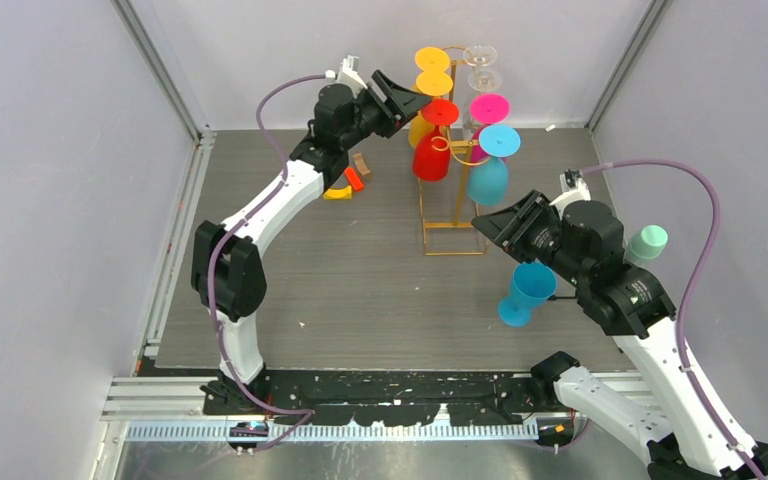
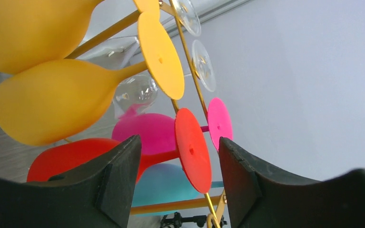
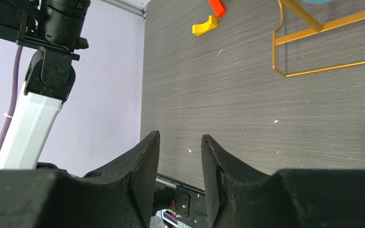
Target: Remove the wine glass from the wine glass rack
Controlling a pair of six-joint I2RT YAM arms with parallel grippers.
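Left claw (image 1: 412, 102) open, the red glass (image 1: 430, 155) with its foot in the gap, not pinched (it hangs bowl-down on the rack (image 1: 454, 252), mid-table (image 1: 360, 270) toward the far edge). Right claw (image 3: 179, 138) half open, empty.

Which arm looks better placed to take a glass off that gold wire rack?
Left. The left gripper is open around the stem of the red wine glass hanging on the tall gold wire rack. The right gripper points at the grey table, off to the rack's side, empty.
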